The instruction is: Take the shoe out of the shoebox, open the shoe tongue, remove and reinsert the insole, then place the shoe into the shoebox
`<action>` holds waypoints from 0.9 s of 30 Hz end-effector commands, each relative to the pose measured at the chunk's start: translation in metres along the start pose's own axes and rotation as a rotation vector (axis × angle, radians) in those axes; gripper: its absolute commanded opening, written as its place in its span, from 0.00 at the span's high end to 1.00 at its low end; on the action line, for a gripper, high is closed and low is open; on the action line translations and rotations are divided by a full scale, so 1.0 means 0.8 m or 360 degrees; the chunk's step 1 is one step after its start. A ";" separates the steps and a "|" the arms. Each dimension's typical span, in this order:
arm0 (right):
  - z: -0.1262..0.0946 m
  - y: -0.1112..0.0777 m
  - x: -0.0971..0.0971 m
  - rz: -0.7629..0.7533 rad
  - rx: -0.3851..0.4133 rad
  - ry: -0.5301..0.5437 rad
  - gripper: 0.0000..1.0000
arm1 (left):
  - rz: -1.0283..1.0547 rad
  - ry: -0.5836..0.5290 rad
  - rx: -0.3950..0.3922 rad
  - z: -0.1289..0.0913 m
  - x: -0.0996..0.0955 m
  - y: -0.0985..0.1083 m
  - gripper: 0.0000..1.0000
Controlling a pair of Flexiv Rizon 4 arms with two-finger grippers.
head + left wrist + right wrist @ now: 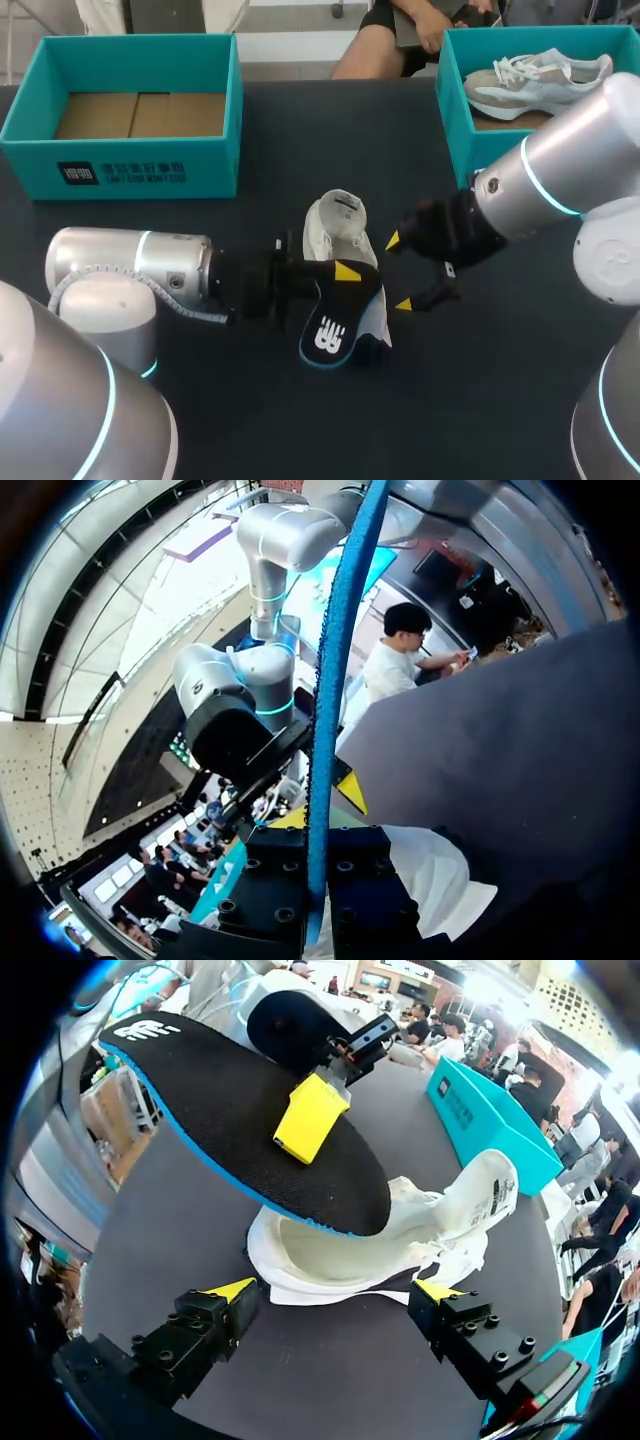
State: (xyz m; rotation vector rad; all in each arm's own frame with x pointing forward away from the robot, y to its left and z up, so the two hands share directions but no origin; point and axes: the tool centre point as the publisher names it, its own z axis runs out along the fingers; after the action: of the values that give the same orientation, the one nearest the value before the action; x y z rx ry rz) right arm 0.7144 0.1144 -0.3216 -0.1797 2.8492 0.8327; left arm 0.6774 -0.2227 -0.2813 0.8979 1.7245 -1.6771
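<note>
A white shoe (337, 228) lies on the dark table, opening upward, and it shows just ahead of my right gripper as the white shoe (400, 1245). My left gripper (335, 275) is shut on the black insole (333, 325) with its blue edge, holding it above the shoe's front. In the left wrist view the insole (328, 700) stands edge-on between the fingers of my left gripper (318, 885). My right gripper (400, 272) is open just right of the shoe. In the right wrist view my right gripper (335, 1292) faces the shoe, with the insole (220, 1120) above it.
A teal box (130, 165) with a bare cardboard floor stands at the back left. A second teal box (455, 110) at the back right holds another light shoe (535, 80). The teal box (490, 1120) lies beyond the shoe.
</note>
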 end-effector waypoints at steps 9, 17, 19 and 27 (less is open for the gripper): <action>0.037 -0.020 -0.025 -0.0106 -0.0065 0.0009 0.00 | -0.0115 -0.0076 -0.0031 0.005 0.015 0.000 1.00; 0.038 -0.030 -0.018 -0.0122 -0.0062 0.0035 0.00 | -0.0179 -0.0131 -0.0064 0.009 0.015 0.004 1.00; 0.037 -0.030 -0.017 -0.0108 -0.0027 0.0035 0.00 | -0.0188 -0.0139 -0.0080 0.009 0.014 0.004 1.00; 0.037 -0.030 -0.017 -0.0113 -0.0036 0.0035 0.00 | -0.0226 -0.0145 -0.0078 0.017 0.016 0.013 1.00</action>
State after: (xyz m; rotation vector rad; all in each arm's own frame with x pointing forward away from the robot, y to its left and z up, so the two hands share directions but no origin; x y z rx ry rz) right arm 0.7362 0.1099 -0.3560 -0.2949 2.8365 0.8598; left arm 0.6749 -0.2288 -0.2951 0.6810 1.7984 -1.7318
